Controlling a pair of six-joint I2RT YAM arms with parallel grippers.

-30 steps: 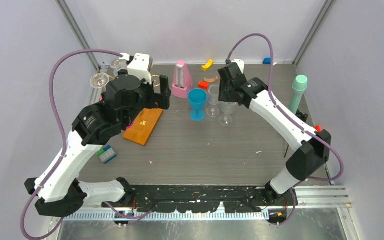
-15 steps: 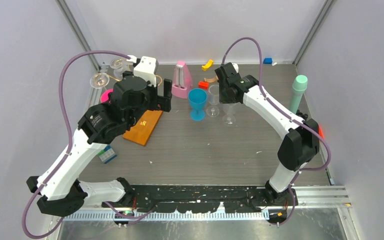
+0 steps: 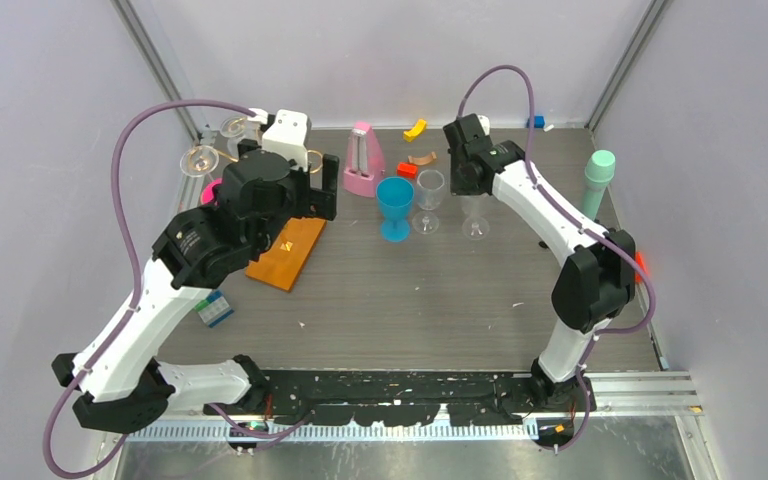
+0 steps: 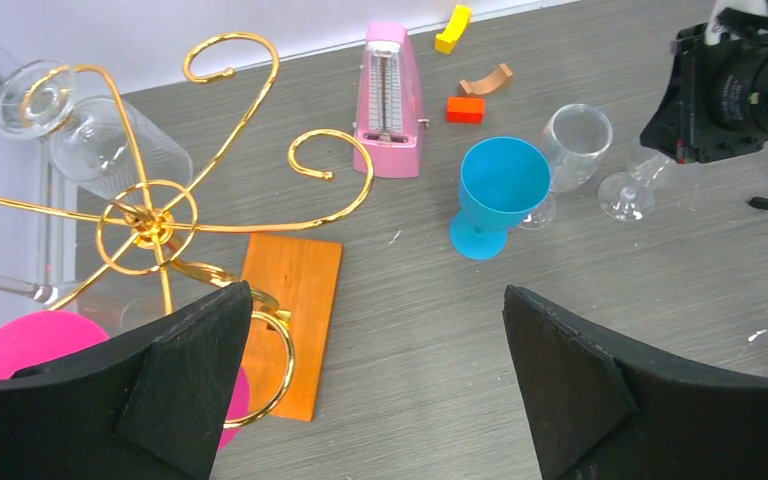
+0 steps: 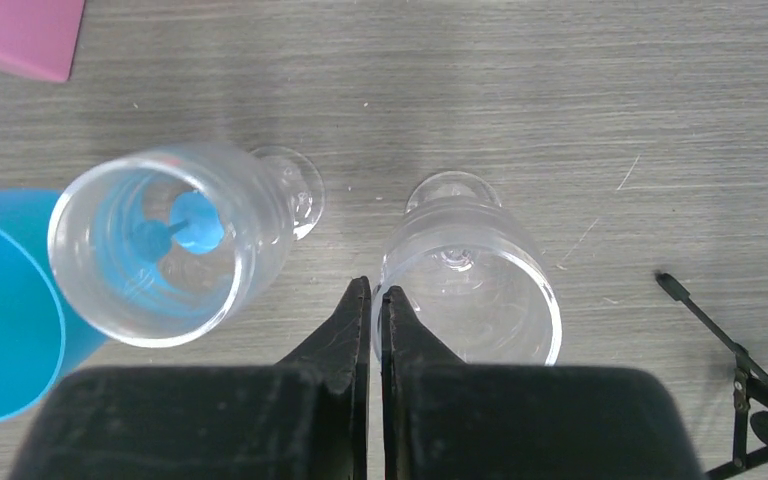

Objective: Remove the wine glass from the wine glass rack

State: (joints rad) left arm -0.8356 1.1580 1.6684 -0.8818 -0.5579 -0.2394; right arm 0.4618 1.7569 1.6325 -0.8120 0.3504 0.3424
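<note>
right fingers (image 5: 350, 330) pinch a wine glass (image 5: 475, 295) by its rim, upright at 3 o'clock of a clear glass (image 5: 160, 260). left fingers (image 4: 180, 370) wide over the wine glass rack (image 4: 146, 224), 10 o'clock on the tabletop (image 3: 410, 290).

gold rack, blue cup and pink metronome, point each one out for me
gold rack (image 4: 300, 295), left wrist view, on its flat orange-brown base
blue cup (image 4: 505, 185), left wrist view, inside the bowl
pink metronome (image 4: 392, 100), left wrist view, on the front face
</note>
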